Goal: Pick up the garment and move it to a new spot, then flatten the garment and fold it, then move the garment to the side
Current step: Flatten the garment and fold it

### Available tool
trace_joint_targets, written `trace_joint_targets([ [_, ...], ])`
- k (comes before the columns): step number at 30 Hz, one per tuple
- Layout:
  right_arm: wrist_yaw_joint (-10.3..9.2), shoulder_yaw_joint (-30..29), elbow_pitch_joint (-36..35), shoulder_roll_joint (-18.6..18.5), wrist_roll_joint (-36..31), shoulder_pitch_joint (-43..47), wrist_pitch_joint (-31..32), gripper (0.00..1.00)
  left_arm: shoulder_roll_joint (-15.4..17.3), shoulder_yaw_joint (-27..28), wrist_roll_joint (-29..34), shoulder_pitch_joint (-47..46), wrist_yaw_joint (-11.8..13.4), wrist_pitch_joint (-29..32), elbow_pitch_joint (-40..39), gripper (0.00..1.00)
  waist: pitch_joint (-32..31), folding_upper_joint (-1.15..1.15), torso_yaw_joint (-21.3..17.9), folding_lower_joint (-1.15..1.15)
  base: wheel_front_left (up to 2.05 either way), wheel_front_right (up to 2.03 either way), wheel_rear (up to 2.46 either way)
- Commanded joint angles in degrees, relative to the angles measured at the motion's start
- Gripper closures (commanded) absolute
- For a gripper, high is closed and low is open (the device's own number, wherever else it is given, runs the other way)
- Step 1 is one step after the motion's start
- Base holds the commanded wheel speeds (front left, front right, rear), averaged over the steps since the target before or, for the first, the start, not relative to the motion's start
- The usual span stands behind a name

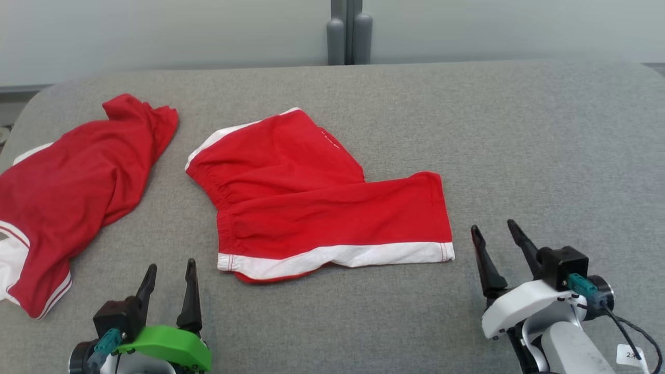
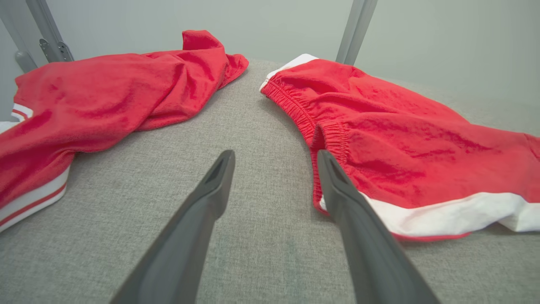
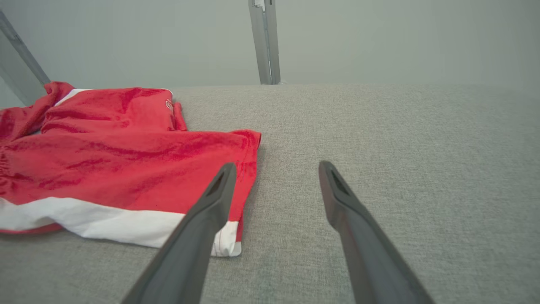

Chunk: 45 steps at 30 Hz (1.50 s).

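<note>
**Desk:** What's closest to you?

**Me:** My own two grippers, low over the near edge of the surface (image 1: 519, 145). The left gripper (image 1: 171, 265) stands wide with nothing in it, near the waistband (image 1: 221, 223) corner. The right gripper (image 1: 493, 226) is wide and empty too, just beside the hem corner.

**Desk:** And the shorts?

**Me:** The shorts (image 1: 322, 208) lie about mid-surface, a little toward the left and near edges. The waistband faces the left edge and the legs point right. The white stripe (image 1: 337, 255) runs along the near side.

**Desk:** Which step is this?

**Me:** Flattening, I think. The near leg lies smooth, but the far leg (image 1: 280, 150) angles off toward the far edge. A sliver of red also peeks from under the stripe near the waistband. I'd pinch the waistband corner with the left and the hem corner with the right. Then I'd draw them apart along the near edge, keeping the cloth low so it slides and doesn't bunch. Each pinch has to catch both layers, or only the top one moves.

**Desk:** Room to work?

**Me:** Plenty to the right, where that half of the surface is bare out to its edge. The left is tight: the other garment (image 1: 78, 182) sprawls by the left edge with only a strip of grey between, so I wouldn't drag that way. The post (image 1: 349, 31) beyond the far edge is well apart.
</note>
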Motion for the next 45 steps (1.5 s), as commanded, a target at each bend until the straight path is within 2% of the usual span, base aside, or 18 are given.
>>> trace_joint_targets([
  [1,-0.08,0.5,-0.4,0.3,0.1,1.2,0.0,0.00,0.2,0.6,0.1,1.7,0.5,0.1,0.1,0.00,-3.5,0.00,-3.3,0.00,0.00,0.00,0.00],
  [10,-0.08,2.2,-1.6,1.1,-0.9,2.6,0.0,0.00,0.2,1.6,1.2,4.0,0.4,0.1,-0.4,0.00,-5.5,0.00,-5.3,0.00,0.00,0.00,0.00],
  [29,-0.08,2.1,-0.7,1.8,-0.3,5.8,0.0,0.00,0.2,0.1,2.0,6.8,0.2,0.1,-0.7,0.00,-7.8,0.00,-4.7,0.00,0.00,0.00,0.00],
  [38,-0.08,4.2,2.3,1.9,0.4,3.8,0.0,0.00,0.2,-3.8,-1.2,3.9,-0.3,0.1,1.2,0.00,-4.1,0.00,-4.0,0.00,0.00,0.00,0.00],
  [45,-0.08,5.3,2.3,1.8,0.0,0.4,0.0,0.00,0.2,-4.8,-3.1,-1.3,-0.4,0.1,2.6,0.00,2.6,0.00,-3.4,0.00,0.00,0.00,0.00],
])
